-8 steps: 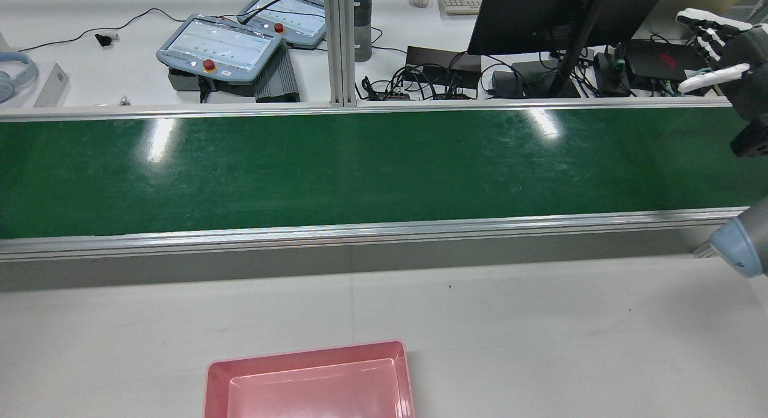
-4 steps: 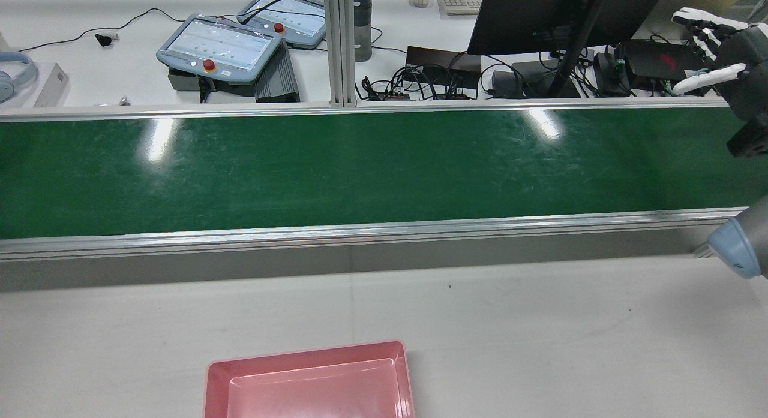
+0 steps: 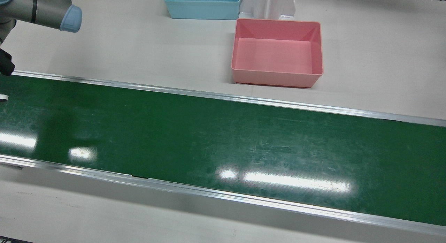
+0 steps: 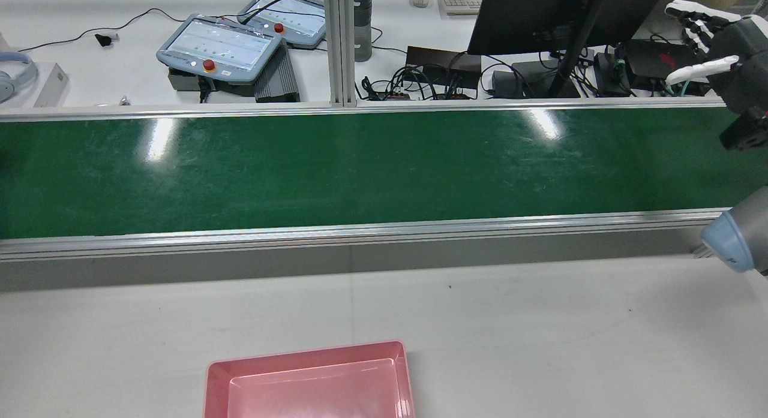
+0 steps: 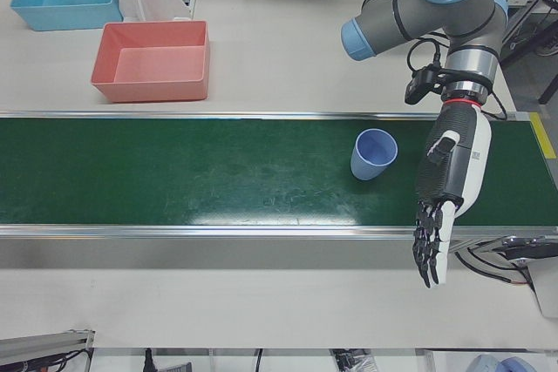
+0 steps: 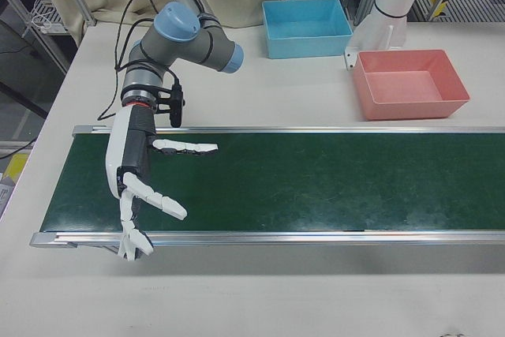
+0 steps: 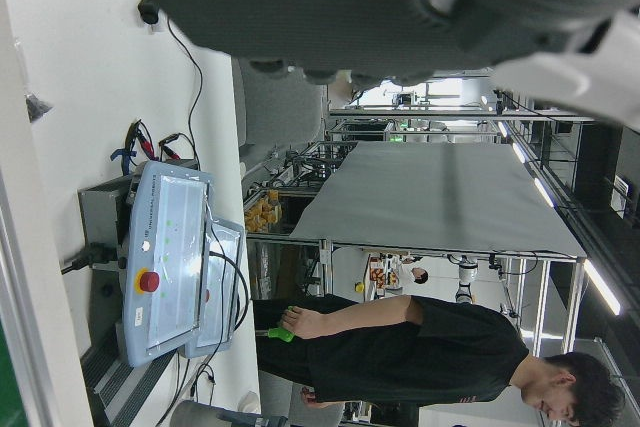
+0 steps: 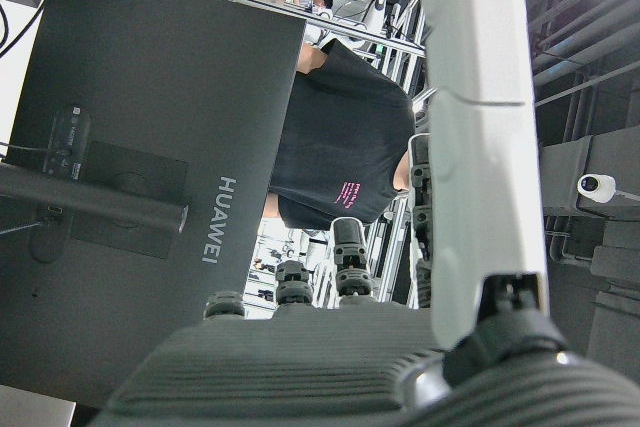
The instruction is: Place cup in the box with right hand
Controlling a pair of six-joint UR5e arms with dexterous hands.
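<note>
Left-front view gives us the cup (image 5: 373,153): a smooth pale-blue plastic tumbler, tapered, standing on the glossy, scuffed green belt (image 5: 218,172) and tilted a little, its open mouth up and leaning toward the view's right, long axis close to vertical. It sits on the left arm's half of the belt, apart from the left hand (image 5: 446,189), which hangs just beside it over the belt's near edge, black-and-white fingers stretched straight and spread, holding nothing.

Right-front view now: the right hand (image 6: 140,183) hovers over its end of the belt, white segmented fingers (image 6: 186,147) fanned wide, empty as well, and well apart from the cup, which this view does not show.

Over on the matte white table (image 6: 260,92) behind the belt sits the pink box (image 6: 410,84), a rectangular plastic bin with sloped walls and nothing in it, and beside it a blue bin (image 6: 307,28) of the same shape.
</note>
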